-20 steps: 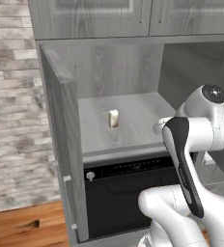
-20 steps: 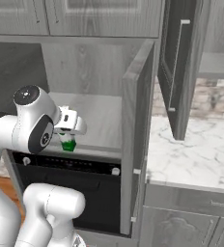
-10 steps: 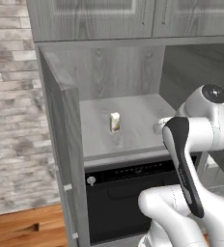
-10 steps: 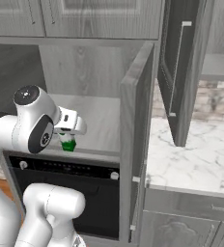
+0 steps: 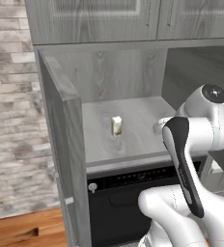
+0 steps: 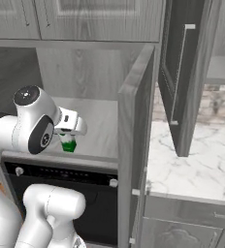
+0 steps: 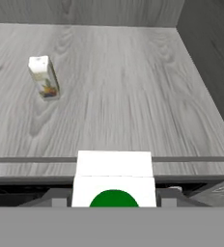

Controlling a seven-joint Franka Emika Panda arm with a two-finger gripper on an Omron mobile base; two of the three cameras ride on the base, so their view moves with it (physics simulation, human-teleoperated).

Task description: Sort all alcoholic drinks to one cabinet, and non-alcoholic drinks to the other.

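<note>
At the front edge of the niche shelf (image 7: 133, 120), the green and white carton (image 7: 114, 185) sits clamped in the hand (image 6: 70, 138), partly closed around it. Farther back stands the cream-yellow carton (image 7: 44, 77); its label is too small to read.

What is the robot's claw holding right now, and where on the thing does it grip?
The gripper holds the green and white carton by its upper part, at the front edge of the shelf above the oven.

Two cartons: cream-yellow carton (image 7: 44, 77), green-and-white carton (image 7: 114, 185).
</note>
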